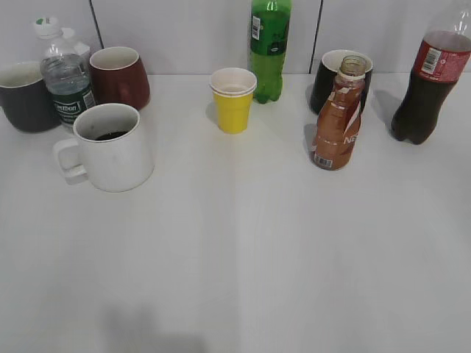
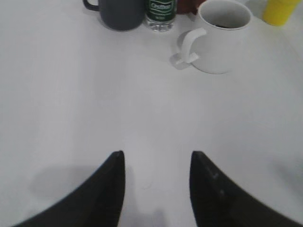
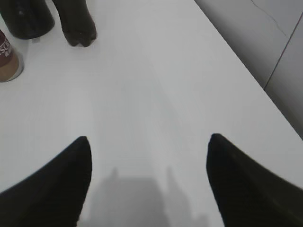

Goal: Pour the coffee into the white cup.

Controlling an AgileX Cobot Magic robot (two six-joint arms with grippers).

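The coffee bottle (image 1: 338, 123) stands upright and uncapped at the right middle of the table, with a brown-orange label; its base shows at the left edge of the right wrist view (image 3: 8, 59). The white cup (image 1: 110, 147) stands at the left with dark liquid in its bottom and its handle to the left; it also shows in the left wrist view (image 2: 220, 35). My left gripper (image 2: 157, 156) is open and empty above bare table, well short of the cup. My right gripper (image 3: 149, 139) is open and empty, to the right of the bottle. Neither gripper shows in the exterior view.
A dark grey mug (image 1: 26, 95), a water bottle (image 1: 65, 77) and a maroon mug (image 1: 119, 76) stand behind the white cup. A yellow paper cup (image 1: 233, 100), a green bottle (image 1: 269, 48), a black mug (image 1: 335, 77) and a cola bottle (image 1: 430, 81) stand along the back. The table's right edge (image 3: 246, 71) is near.
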